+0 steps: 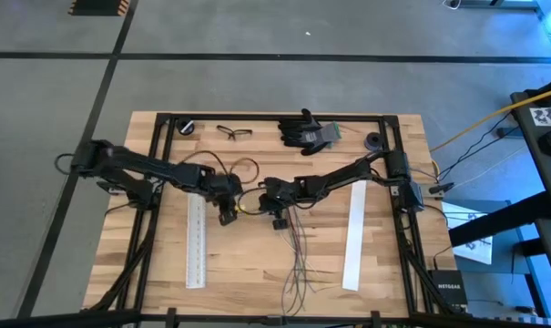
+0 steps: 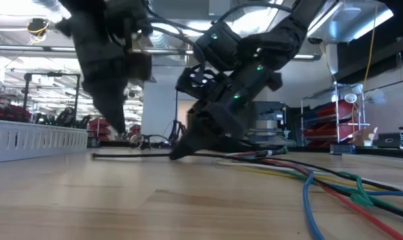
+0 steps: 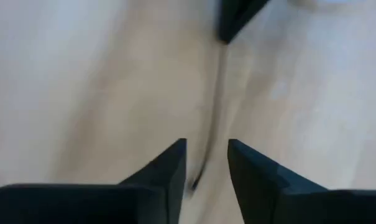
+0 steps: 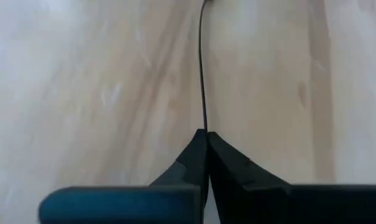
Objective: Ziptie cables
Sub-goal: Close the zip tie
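Cables (image 1: 298, 260) fan toward the bottom of the high view, their joined end up at mid-frame under the right gripper (image 1: 277, 211). The left gripper (image 1: 228, 211) sits just left of it, between the two white strips. No container shows on the table (image 1: 257, 292); gloves (image 1: 307, 132) and glasses (image 1: 234, 132) lie along the top edge.

Low view: the right gripper (image 2: 181, 150) presses down at centre onto a thin dark tie (image 2: 131, 155) lying flat; the left gripper (image 2: 118, 123) hangs at left, just above the wood.

Left wrist view: its fingers (image 3: 166, 171) stand apart, a dark strand (image 3: 215, 106) running up between them, released.

Right wrist view: the fingers (image 4: 197, 155) are clenched on a thin strand (image 4: 202, 68).

I judge the step to be handing the tie across; next the left gripper must close on the free end and thread it.
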### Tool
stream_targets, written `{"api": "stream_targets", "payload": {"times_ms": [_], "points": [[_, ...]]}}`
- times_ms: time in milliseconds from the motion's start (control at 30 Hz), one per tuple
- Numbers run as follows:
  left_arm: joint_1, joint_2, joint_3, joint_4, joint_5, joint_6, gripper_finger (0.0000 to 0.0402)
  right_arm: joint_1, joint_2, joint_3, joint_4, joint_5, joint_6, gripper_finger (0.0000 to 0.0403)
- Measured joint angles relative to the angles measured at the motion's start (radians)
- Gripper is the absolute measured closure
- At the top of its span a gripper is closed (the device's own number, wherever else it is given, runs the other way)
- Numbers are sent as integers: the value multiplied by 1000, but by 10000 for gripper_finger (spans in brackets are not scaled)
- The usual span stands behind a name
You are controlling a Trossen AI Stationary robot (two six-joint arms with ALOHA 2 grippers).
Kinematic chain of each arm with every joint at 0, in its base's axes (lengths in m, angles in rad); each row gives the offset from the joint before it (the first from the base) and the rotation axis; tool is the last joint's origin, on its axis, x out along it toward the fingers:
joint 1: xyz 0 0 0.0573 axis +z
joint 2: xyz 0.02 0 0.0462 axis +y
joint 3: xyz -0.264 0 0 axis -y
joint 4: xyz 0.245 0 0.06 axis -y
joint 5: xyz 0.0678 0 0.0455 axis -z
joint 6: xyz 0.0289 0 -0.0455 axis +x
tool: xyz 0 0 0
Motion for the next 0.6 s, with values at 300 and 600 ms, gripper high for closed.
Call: {"api": "stream_targets", "payload": {"times_ms": [300, 600], "points": [[-59, -334, -61, -52, -412, -61, 282, -56, -172, -244, 204, 14, 157, 403], [-97, -414, -276, 360, -466, -76, 284, -81, -237, -449, 707, -11, 384, 403]]}}
